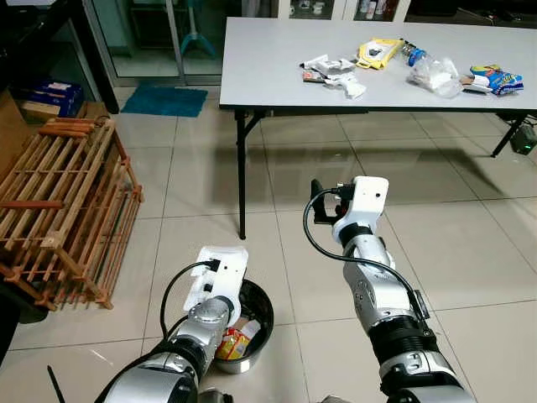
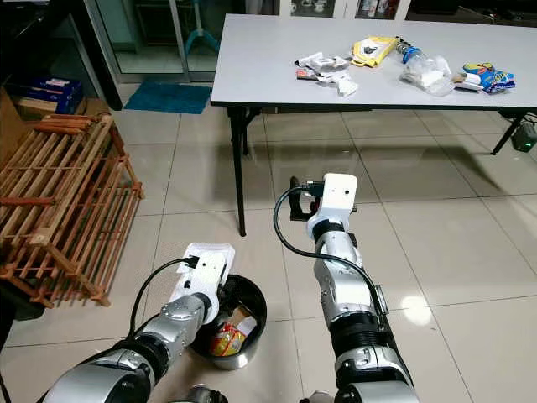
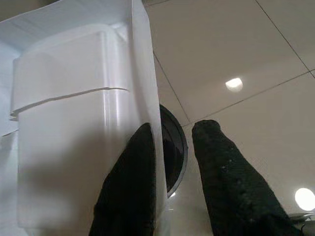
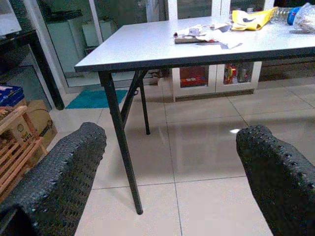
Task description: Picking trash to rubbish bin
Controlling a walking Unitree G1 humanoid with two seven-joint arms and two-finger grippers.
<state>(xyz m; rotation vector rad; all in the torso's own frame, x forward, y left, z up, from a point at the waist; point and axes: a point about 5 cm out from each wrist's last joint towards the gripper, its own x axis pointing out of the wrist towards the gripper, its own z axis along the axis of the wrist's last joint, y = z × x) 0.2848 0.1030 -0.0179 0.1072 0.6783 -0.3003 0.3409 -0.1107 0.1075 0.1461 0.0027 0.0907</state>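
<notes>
left gripper (image 3: 170,162) is held low over the rubbish bin (image 1: 260,315) on the tiled floor, its fingers (image 3: 130,187) open around the edge of a white plastic piece (image 3: 78,123). wrappers are seen inside the bin. right gripper (image 4: 172,162) is raised with fingers spread wide and empty, faced toward the grey table (image 1: 268,67), where more trash (image 1: 336,74) is scattered, well apart from the bin.

Both arms are jointed silver metal with black rings at the joints, each ending in a white boxy wrist housing, and a black cable loops from each forearm up to its housing. The right gripper (image 4: 172,172) has two thick black fingers (image 4: 59,177) with a knobbly, pebbled surface; the left gripper (image 3: 170,182) has matching rough black fingers (image 3: 231,187)
</notes>
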